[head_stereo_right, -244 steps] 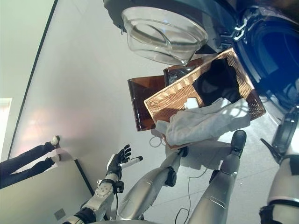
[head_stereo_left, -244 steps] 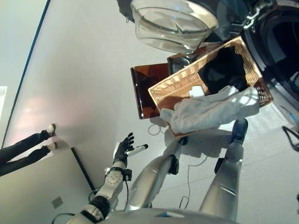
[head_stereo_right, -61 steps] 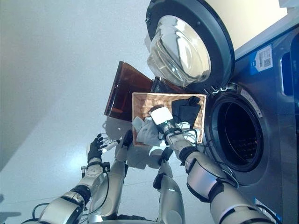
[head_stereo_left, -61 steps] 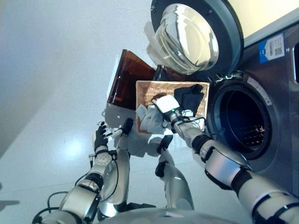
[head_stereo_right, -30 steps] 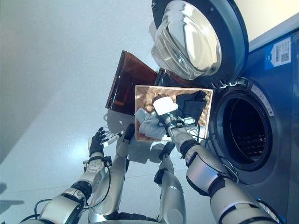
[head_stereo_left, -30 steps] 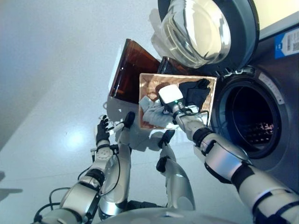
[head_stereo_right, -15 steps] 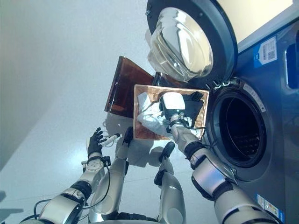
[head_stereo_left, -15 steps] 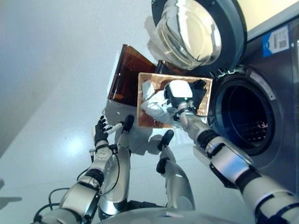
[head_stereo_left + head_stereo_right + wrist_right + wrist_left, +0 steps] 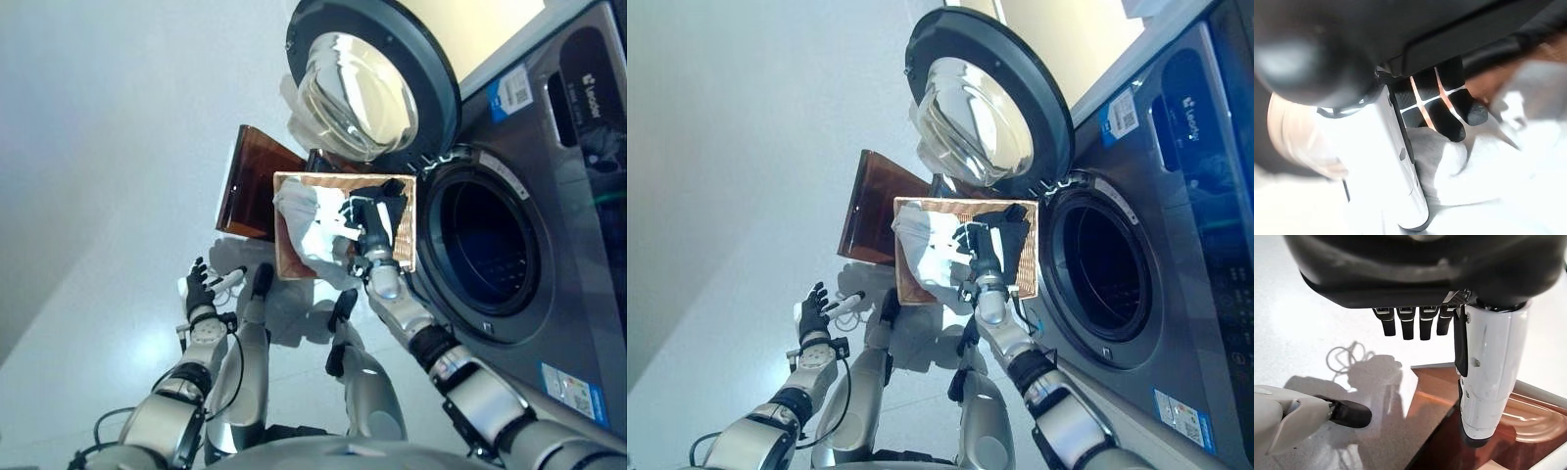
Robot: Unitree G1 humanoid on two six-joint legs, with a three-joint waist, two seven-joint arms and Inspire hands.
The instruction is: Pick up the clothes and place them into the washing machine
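Right wrist view: right hand (image 9: pixel 1400 161) fingers (image 9: pixel 1449 110) pinch one white garment (image 9: pixel 1484 166); left hand (image 9: pixel 1449 308) spread.

Bright, even light fills the pale floor (image 9: pixel 88 196), with glare on the washing machine's glass door (image 9: pixel 355 83). Soft shadows pool beneath the basket (image 9: pixel 294 262). The right wrist view is blurred, perhaps by motion.

The right arm reaches from the lower right of the frame up toward the centre, forearm stretched out straight. Its right hand (image 9: pixel 367 227) has the fingers (image 9: pixel 1457 110) bent down against white cloth, the white-covered thumb beside them. The left arm bends at the lower left, and the left hand (image 9: pixel 199 290) is raised with fingers spread and relaxed, holding nothing.
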